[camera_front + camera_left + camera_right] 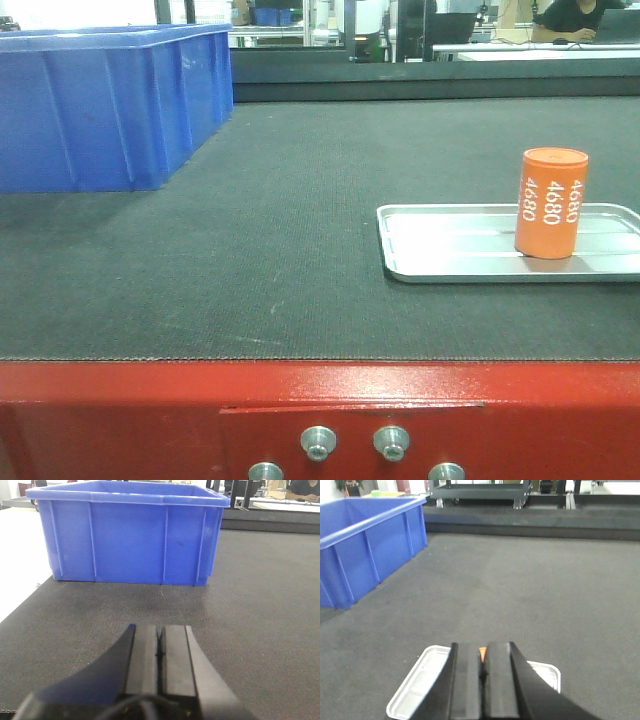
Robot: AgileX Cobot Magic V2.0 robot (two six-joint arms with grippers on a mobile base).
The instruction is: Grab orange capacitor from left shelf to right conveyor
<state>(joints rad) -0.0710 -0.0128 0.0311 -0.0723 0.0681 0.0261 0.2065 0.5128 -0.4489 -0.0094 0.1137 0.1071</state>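
The orange capacitor [550,203], printed "4680", stands upright in a shallow silver tray [440,250] on the right conveyor's dark belt [280,220]. No gripper shows in the front view. In the right wrist view my right gripper [483,646] hangs shut over the tray [420,685]. Only an orange sliver of the capacitor [482,653] peeks past its tips, and nothing is held. My left gripper [160,627] is shut and empty low over the belt [260,605], facing a blue crate. The left shelf is out of view.
A blue plastic crate [100,105] stands on the belt at the back left, also seen ahead of the left gripper [130,535]. The red front frame [150,410] with silver bolts edges the conveyor. A dark rail runs along the belt's far side.
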